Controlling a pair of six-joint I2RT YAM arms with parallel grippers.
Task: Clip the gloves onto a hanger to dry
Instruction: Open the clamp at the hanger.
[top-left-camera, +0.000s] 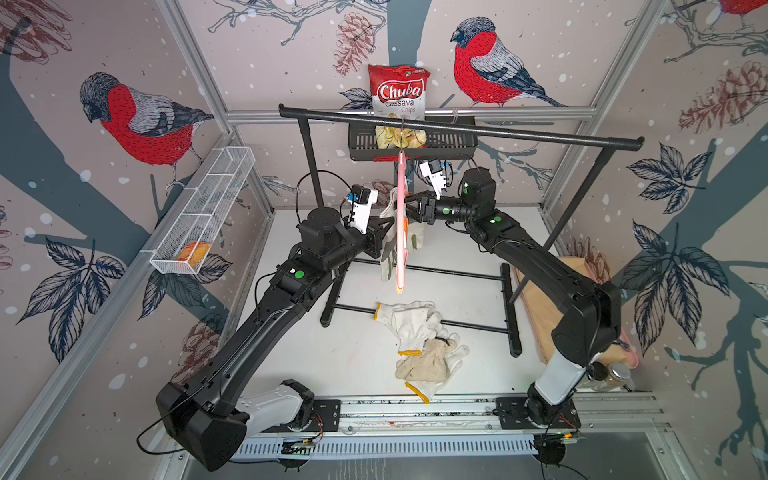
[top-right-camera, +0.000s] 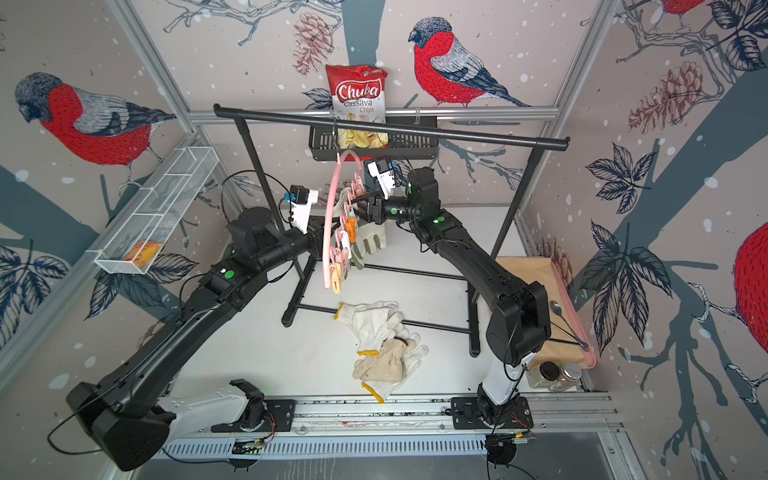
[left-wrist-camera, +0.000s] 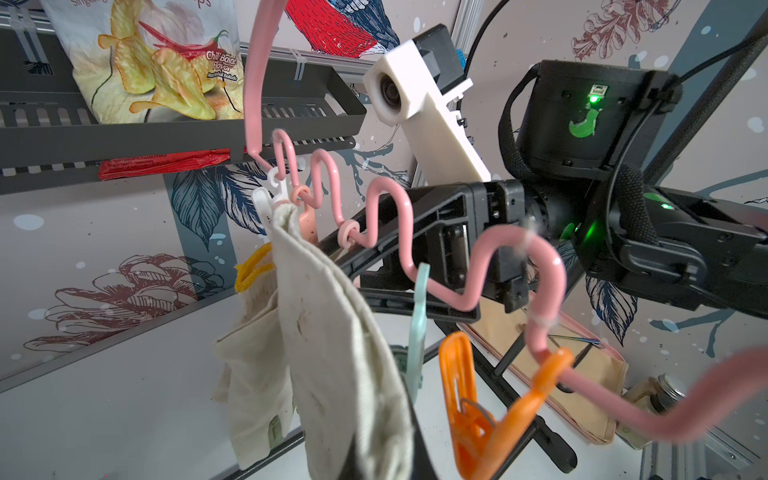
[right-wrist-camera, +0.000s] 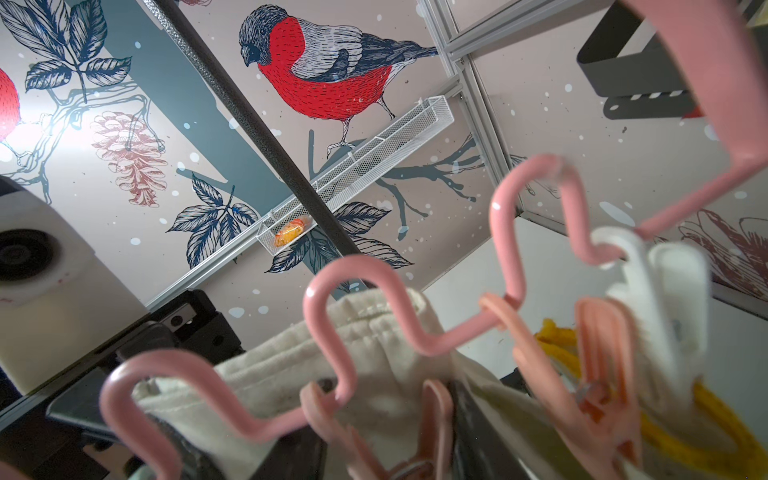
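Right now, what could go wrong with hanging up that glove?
The hanger only dangles from the black bar, so the right claw could push it swinging away. If the left claw lets go before its glove is clipped, the glove might fall to the table.

In both top views the whole cell is seen from high above its near edge, looking down towards the far wall. The hanger, shared by all views, is seen close-up from below: rightward by the left wrist camera, leftward by the right.
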